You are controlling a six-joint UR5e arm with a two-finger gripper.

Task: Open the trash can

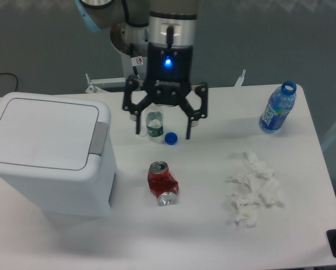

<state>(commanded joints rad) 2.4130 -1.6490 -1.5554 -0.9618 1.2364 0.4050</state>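
A white table [303,225] stands before a plain grey wall [38,39] under even light.

White table [303,225], carrying a closed trash can [46,154] far left of the gripper [164,134]. Small clear bottle [153,125] between its spread fingers, blue cap [170,138] just beside. Crushed red can [162,183] below; crumpled tissues [252,188] lower right; blue bottle [277,108] far right.

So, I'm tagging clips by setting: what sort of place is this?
Most likely a robotics lab test bench, not a home. A pedestal-mounted arm with its gripper jaws open hangs over a plain white table laid out with staged litter: a crushed red can, crumpled tissue and a trash can.
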